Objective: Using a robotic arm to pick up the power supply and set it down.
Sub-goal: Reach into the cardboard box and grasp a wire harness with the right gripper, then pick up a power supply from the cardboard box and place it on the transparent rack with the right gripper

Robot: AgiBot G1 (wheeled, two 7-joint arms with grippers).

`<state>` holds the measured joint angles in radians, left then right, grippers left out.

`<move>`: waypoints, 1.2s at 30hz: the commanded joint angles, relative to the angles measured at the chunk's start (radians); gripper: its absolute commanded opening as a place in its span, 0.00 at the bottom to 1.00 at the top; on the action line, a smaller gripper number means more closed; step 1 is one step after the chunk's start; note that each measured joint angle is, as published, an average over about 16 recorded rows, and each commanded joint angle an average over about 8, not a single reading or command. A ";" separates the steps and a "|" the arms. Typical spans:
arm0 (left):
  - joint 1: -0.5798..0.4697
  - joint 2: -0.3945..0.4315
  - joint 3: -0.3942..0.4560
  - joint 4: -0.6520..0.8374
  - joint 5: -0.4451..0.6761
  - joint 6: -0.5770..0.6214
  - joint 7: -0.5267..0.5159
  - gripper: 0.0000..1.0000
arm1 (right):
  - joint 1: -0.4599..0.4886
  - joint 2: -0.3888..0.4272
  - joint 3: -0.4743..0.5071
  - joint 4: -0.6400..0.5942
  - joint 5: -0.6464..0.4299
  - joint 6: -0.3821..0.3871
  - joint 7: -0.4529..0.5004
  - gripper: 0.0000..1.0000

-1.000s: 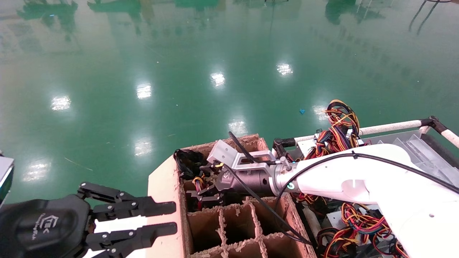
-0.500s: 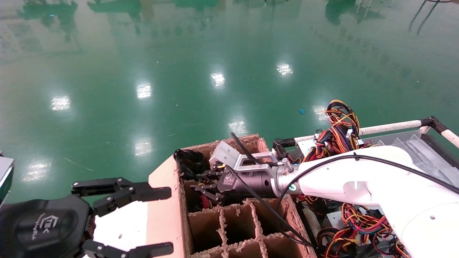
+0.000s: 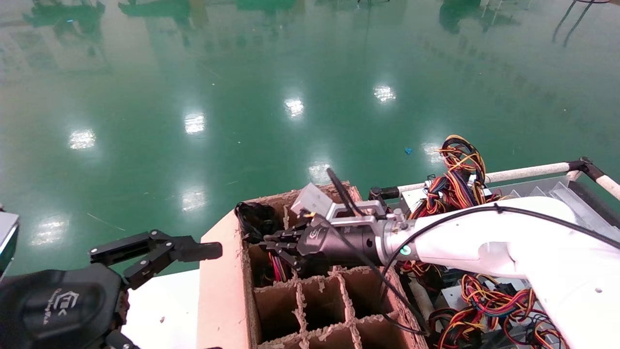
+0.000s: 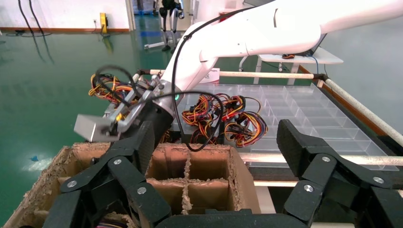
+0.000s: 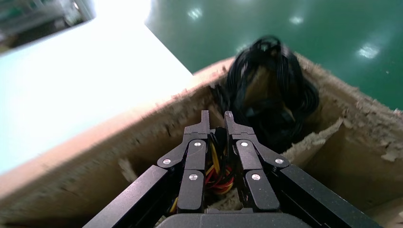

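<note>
**Right gripper pinching wires in one of the carton's cells**

I see the cardboard divider carton [image 3: 310,310] beside a clear tray [image 4: 304,102] strewn with coloured wire bundles [image 3: 457,165]. My right gripper [image 3: 276,245] reaches into a far cell next to the black cable bundle [image 5: 273,92], fingers nearly together around red, orange and yellow wires [image 5: 217,178]. These probably belong to the power supply, though its grey box is hidden. My left gripper [image 3: 160,286] hangs spread wide beside the carton.
</note>
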<state>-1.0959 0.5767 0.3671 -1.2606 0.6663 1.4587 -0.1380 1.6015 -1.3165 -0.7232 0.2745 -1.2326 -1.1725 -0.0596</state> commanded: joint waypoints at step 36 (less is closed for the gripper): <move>0.000 0.000 0.000 0.000 0.000 0.000 0.000 1.00 | 0.285 0.321 0.167 0.091 0.242 -0.364 0.154 0.00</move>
<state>-1.0959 0.5766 0.3673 -1.2606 0.6662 1.4586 -0.1379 1.8862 -0.9899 -0.5612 0.3638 -0.9988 -1.5332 0.0914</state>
